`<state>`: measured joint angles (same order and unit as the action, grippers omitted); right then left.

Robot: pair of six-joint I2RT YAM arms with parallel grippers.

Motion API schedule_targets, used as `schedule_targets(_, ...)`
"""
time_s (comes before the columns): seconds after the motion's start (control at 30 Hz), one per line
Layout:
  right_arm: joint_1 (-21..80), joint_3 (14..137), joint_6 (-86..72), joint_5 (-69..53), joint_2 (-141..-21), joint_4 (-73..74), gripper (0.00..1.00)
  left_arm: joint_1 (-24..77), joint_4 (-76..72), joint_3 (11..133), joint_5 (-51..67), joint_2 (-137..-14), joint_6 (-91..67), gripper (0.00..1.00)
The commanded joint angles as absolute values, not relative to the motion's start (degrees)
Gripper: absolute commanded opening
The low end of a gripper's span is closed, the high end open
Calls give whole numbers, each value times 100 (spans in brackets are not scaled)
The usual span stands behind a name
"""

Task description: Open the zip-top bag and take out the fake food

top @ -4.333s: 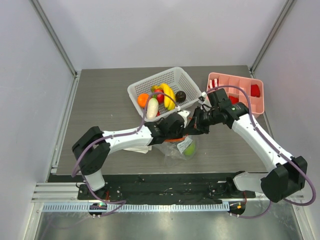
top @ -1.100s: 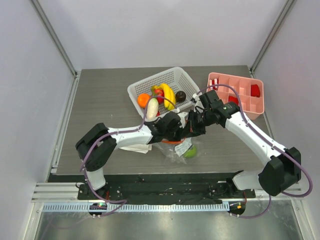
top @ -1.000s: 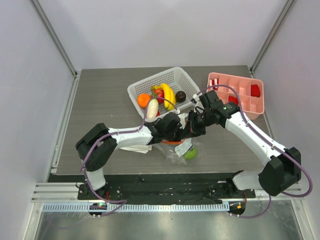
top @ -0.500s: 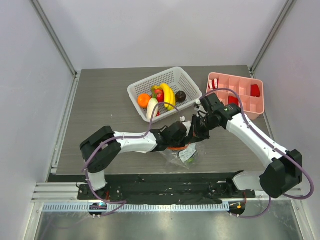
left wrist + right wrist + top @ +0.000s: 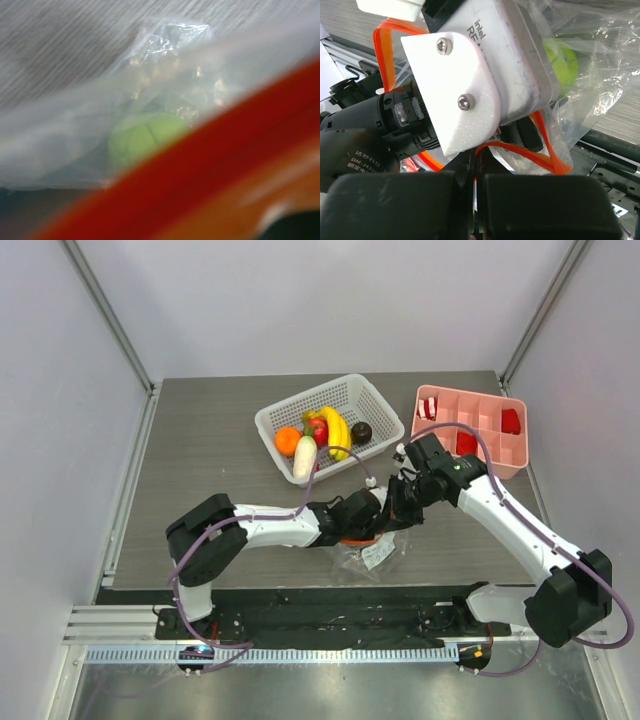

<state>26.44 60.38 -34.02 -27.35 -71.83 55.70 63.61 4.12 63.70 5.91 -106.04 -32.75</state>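
The zip-top bag (image 5: 366,556) hangs crumpled between my two grippers near the table's front edge. Its orange-red zip strip (image 5: 520,150) is pulled into an open loop. A green apple (image 5: 142,137) lies inside the bag and also shows in the right wrist view (image 5: 563,60). My right gripper (image 5: 475,167) is shut on the strip's edge. My left gripper (image 5: 372,523) is pressed against the bag's mouth, one black finger (image 5: 527,136) on the strip; its jaws are hidden by the blurred strip (image 5: 235,165). Bananas (image 5: 337,431), radish (image 5: 304,459), red apple, orange (image 5: 287,441) and a dark piece (image 5: 361,432) lie in the basket.
The white basket (image 5: 380,412) stands at the middle back. A pink compartment tray (image 5: 480,412) with red and striped pieces stands at the back right. The two arms cross close together above the bag, near the table's front edge (image 5: 300,585).
Both grippers have moved toward the table's front edge with the bag. The bag's mouth is about as wide as before and the green apple is less visible from above.
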Motion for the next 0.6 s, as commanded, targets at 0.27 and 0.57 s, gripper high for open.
schedule_targets(0.27,2619,5933,-3270,-1855,-6207,5045,1,6328,2223,7689,334,-9677,-2619,0)
schedule_targets(0.57,2619,5441,-3268,-2082,-5020,4642,1,5669,1977,7638,994,-9510,-2751,0)
